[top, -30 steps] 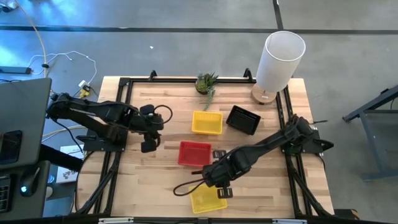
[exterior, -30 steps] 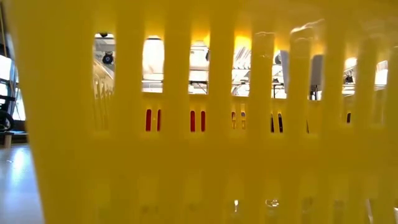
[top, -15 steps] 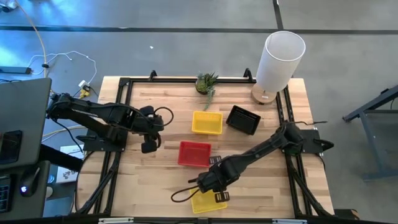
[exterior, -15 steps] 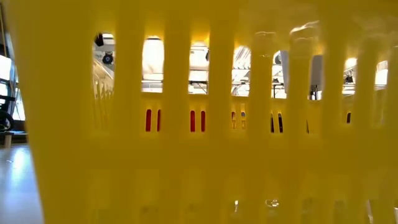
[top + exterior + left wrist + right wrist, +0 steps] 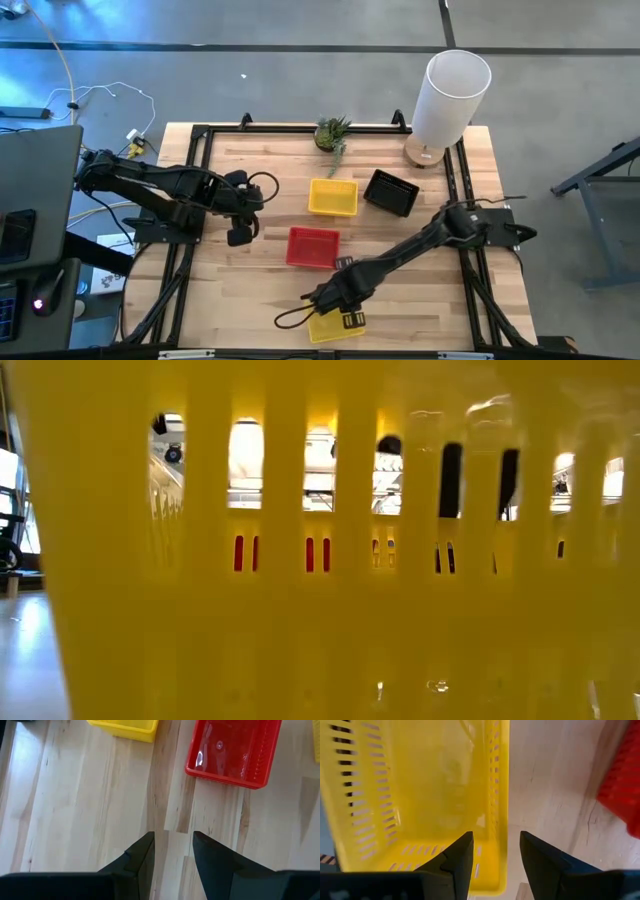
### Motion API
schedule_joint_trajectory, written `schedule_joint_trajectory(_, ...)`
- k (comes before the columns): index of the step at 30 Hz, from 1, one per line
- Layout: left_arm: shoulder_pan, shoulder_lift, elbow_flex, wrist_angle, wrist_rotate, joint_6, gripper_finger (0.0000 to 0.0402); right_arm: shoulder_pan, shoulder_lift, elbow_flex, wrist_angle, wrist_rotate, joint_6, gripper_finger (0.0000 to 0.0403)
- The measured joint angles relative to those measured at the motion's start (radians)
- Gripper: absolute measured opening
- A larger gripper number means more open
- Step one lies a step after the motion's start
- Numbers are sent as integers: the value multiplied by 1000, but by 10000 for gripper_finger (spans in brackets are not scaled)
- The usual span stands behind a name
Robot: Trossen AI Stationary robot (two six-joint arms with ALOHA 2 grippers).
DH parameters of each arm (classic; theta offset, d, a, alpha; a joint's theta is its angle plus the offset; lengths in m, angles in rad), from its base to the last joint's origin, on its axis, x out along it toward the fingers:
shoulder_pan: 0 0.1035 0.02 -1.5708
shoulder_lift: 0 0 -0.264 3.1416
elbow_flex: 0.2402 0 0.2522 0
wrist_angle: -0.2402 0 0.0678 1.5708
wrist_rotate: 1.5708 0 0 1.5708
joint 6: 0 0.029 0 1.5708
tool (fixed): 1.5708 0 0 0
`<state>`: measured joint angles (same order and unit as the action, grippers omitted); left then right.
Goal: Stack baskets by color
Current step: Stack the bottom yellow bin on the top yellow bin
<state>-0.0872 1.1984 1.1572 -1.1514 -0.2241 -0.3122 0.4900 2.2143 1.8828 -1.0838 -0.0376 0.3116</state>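
The right gripper sat low at the near edge of the tabletop, its jaws apart and straddling one side wall of the near yellow basket, not yet closed on it. The left gripper waited at the left side, jaws apart and empty over bare wood.

The likeliest slip, as I judged it, was a thin, shallow bite: the mesh wall might flex or slide out as the jaws closed, or the basket, already close to the edge, might be pushed off. A tilted lift could also snag the red basket beside its path toward the far yellow basket; the black basket lay beyond that.

The right wrist view alone showed the wall lying between the fingers. The high view alone gave the whole layout. The low view was almost filled by yellow mesh, showing only that a basket stood right against that camera.
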Motion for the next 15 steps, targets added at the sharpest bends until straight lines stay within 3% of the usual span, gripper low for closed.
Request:
schedule_joint_trajectory(6, 0, 0, 0, 0, 4, -3, 121, 0, 30, 0, 1, -11, 4, 116)
schedule_joint_trajectory(12, 0, 0, 0, 0, 4, -3, 121, 0, 31, 0, 1, -43, 1, 17)
schedule_joint_trajectory(15, 0, 0, 0, 0, 4, -3, 121, 0, 31, 0, -6, -47, -4, 13)
